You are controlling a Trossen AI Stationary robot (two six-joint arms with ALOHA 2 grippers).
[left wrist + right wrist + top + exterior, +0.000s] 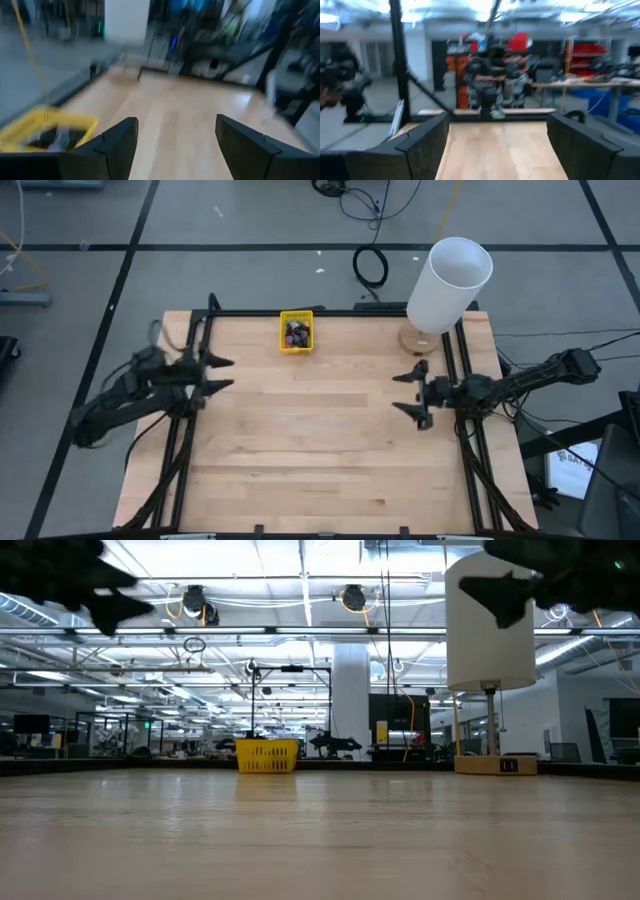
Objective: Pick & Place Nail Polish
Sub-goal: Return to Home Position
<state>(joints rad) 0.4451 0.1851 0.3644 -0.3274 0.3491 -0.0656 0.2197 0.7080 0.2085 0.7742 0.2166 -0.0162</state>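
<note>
Wood table [320, 460], black frame rails down both sides, open workshop hall behind. Lamp [448, 285] stands at the far right corner.

Bin [296, 314] sits at the far edge, left of centre. Polish [296, 334] lies inside it as a dark jumble of small bottles; the count is not readable. You'll find no bottle loose on the boards in the high view. By my judgement the sorting is done and only parking the arms is left.

Left gripper [230, 373] hangs at the table's left side, near the rail, pointing inward. Its jaws are part open with nothing between them. Its wrist view has the bin off to one side and bare wood between the fingers [112, 147]. Right gripper [398, 393] mirrors it at the right side, wide apart and also empty, aimed across the table.

Why so: both are held off the surface, well apart from the bin and from each other. That reads as a rest pose, clear of the work. The bin lies nearer the left arm, which suits drops from that side.

Watch: when you park the right arm, mind the lamp's base, which is near that gripper.
</note>
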